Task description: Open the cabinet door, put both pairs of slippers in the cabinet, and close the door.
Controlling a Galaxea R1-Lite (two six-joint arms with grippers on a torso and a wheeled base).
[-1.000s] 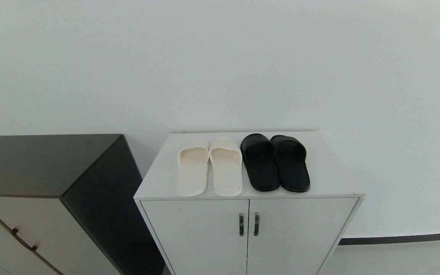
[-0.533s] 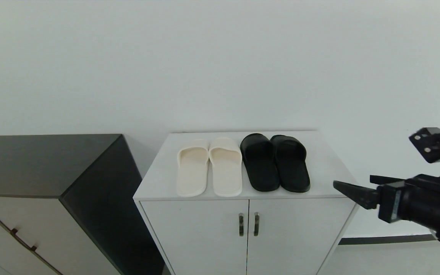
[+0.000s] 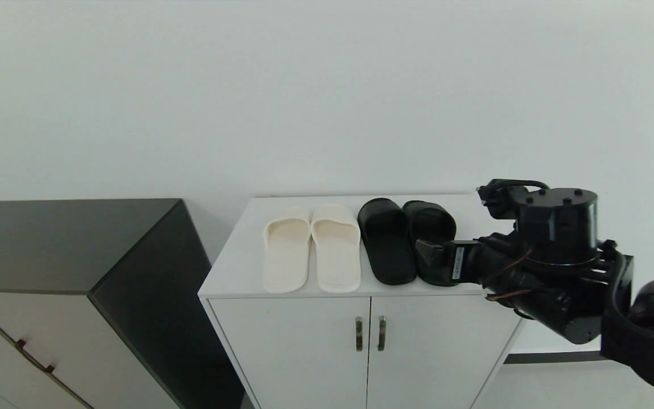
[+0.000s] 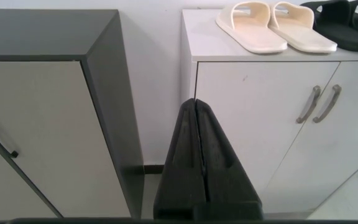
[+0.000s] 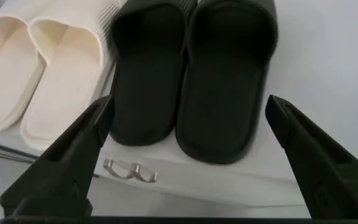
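A white cabinet (image 3: pixel 236 272) stands against the wall with both doors shut, and its two handles (image 3: pixel 370 333) meet in the middle. On top lie a cream pair of slippers (image 3: pixel 311 248) and, to their right, a black pair (image 3: pixel 401 241). My right gripper (image 3: pixel 424 254) hovers open at the cabinet's front right, by the heel of the right black slipper. In the right wrist view its fingers (image 5: pixel 73 162) spread wide on either side of the black pair (image 5: pixel 191 68). My left gripper (image 4: pixel 196 107) is shut and empty, well back from the cabinet at about the height of its top.
A dark cabinet (image 3: pixel 71 244) with a pale front and a dark handle (image 3: pixel 34 358) stands close to the left of the white one. A plain wall runs behind both. Floor and a dark baseboard (image 3: pixel 554 357) lie to the right.
My right arm has come in from the right edge and swung left, bringing its open gripper up to the black slippers. The slippers and doors have not moved.
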